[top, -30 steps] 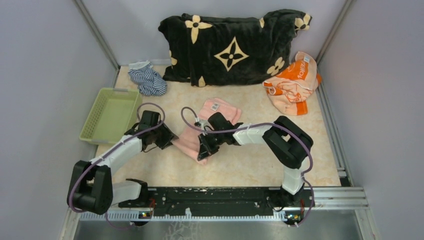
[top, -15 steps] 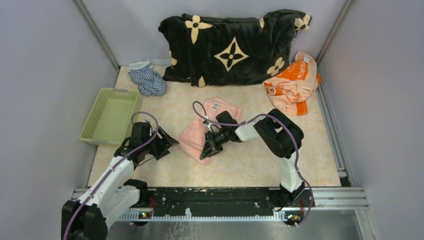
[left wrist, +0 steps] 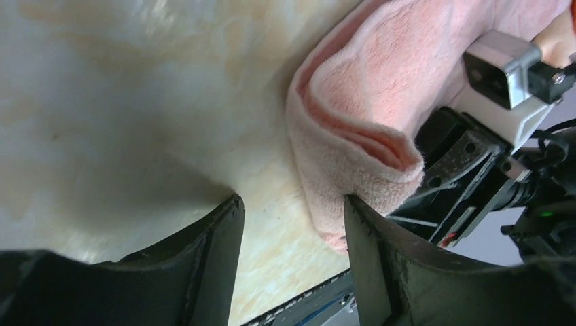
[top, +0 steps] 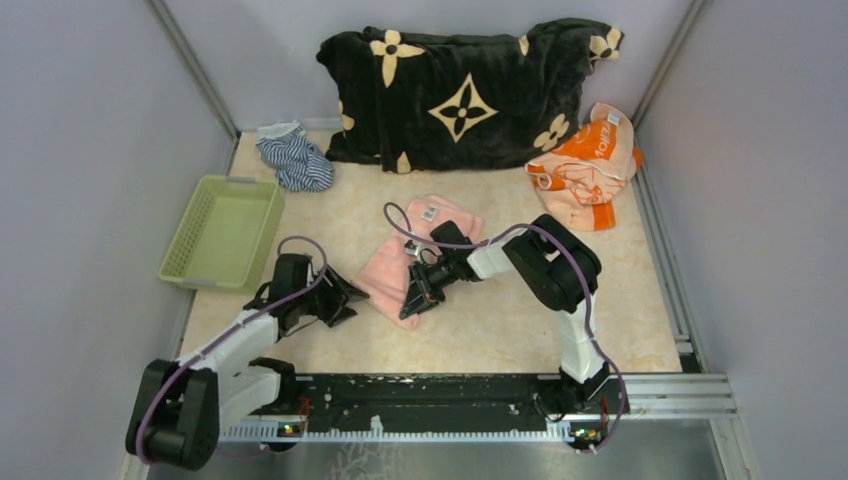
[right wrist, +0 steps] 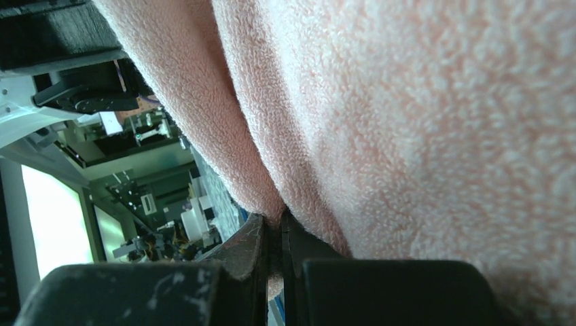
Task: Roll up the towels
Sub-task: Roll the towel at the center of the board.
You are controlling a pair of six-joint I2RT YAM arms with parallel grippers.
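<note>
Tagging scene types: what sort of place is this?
Probably a lab robot cell, not a home: robot arms bolted to a rail, plain grey panels walling the tabletop, staged props like the pink towel and green basket.

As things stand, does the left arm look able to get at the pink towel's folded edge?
Probably yes: the left tool stands open right beside the pink towel, with nothing between them.
</note>
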